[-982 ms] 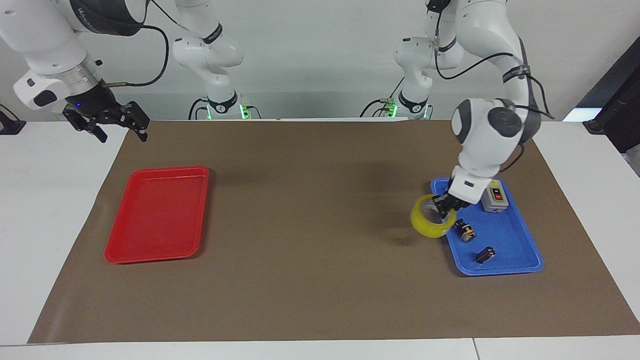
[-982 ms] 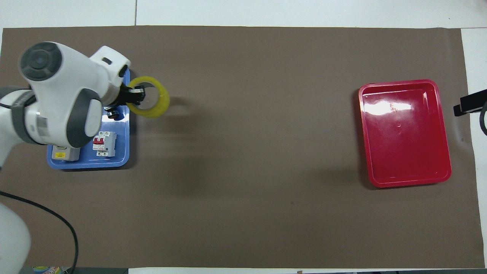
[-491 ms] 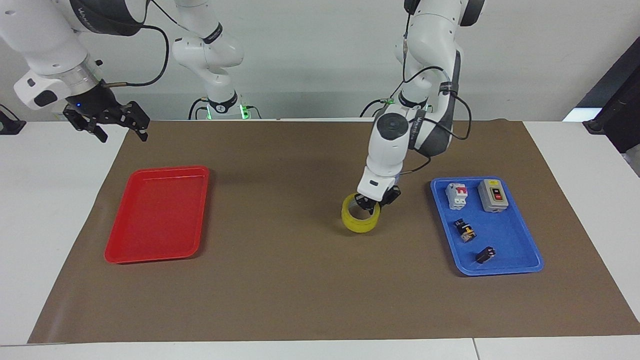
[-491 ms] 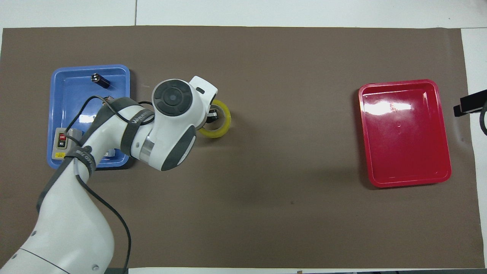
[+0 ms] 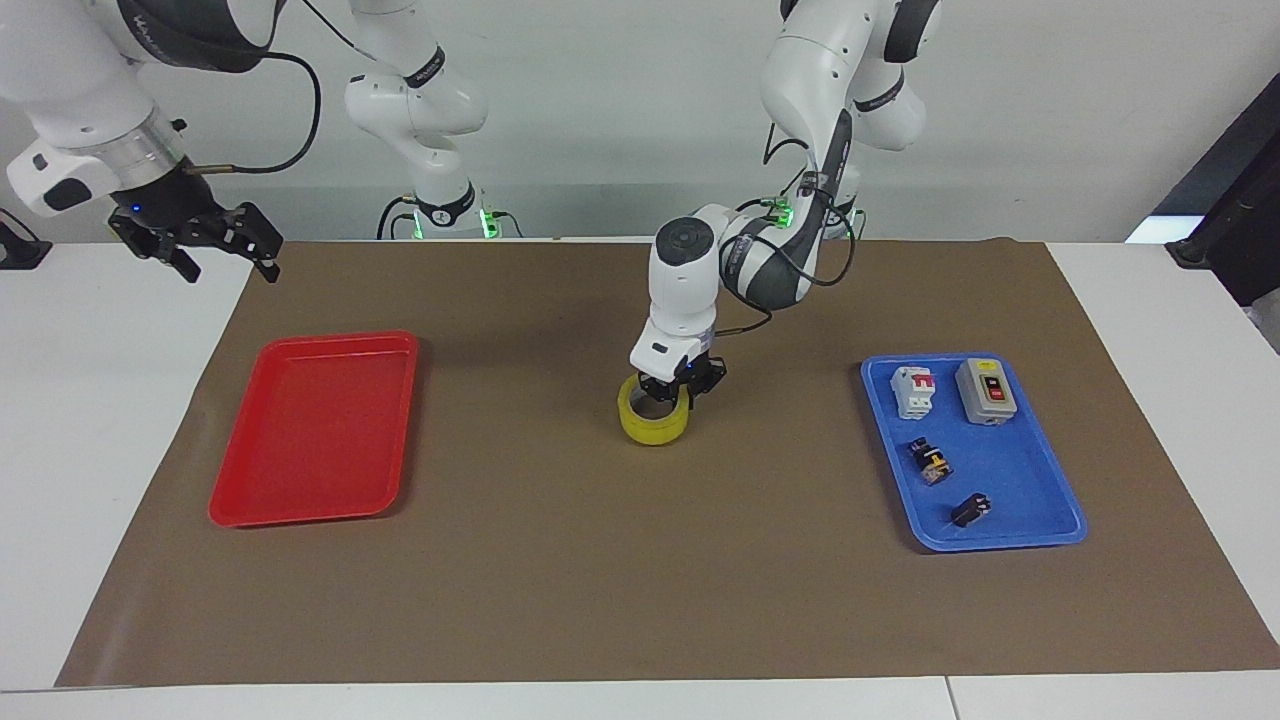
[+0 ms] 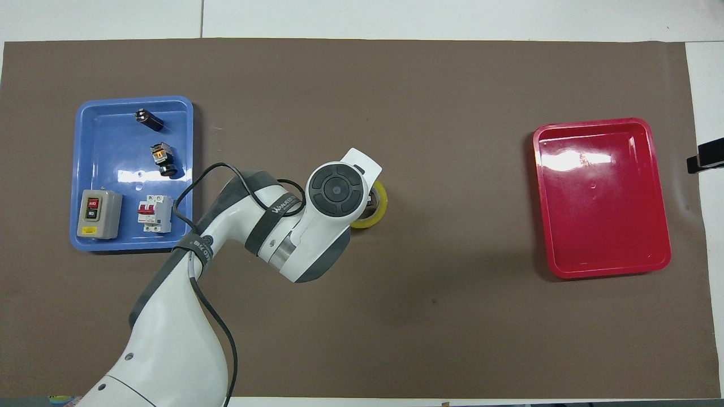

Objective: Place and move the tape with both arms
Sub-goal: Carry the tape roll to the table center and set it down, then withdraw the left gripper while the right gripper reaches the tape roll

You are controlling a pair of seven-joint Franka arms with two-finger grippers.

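Observation:
The tape (image 5: pixel 652 428), a translucent yellow ring, is at the middle of the brown mat, tilted slightly. My left gripper (image 5: pixel 672 394) comes down from above and is shut on the ring's wall on the side toward the left arm's end. Whether the roll touches the mat I cannot tell. In the overhead view only an arc of the tape (image 6: pixel 381 207) shows; the left wrist covers the rest of it and the fingers. My right gripper (image 5: pixel 196 246) waits open and empty in the air at the right arm's end, out beyond the red tray.
A blue tray (image 5: pixel 1003 538) at the left arm's end holds a grey switch box (image 5: pixel 987 391), a white and red breaker (image 5: pixel 912 391) and two small dark parts. An empty red tray (image 5: pixel 320 430) lies at the right arm's end. Brown mat surrounds the tape.
The left arm has carried the tape from the blue tray's edge toward the mat's middle, lowering it. The right gripper shifted slightly outward.

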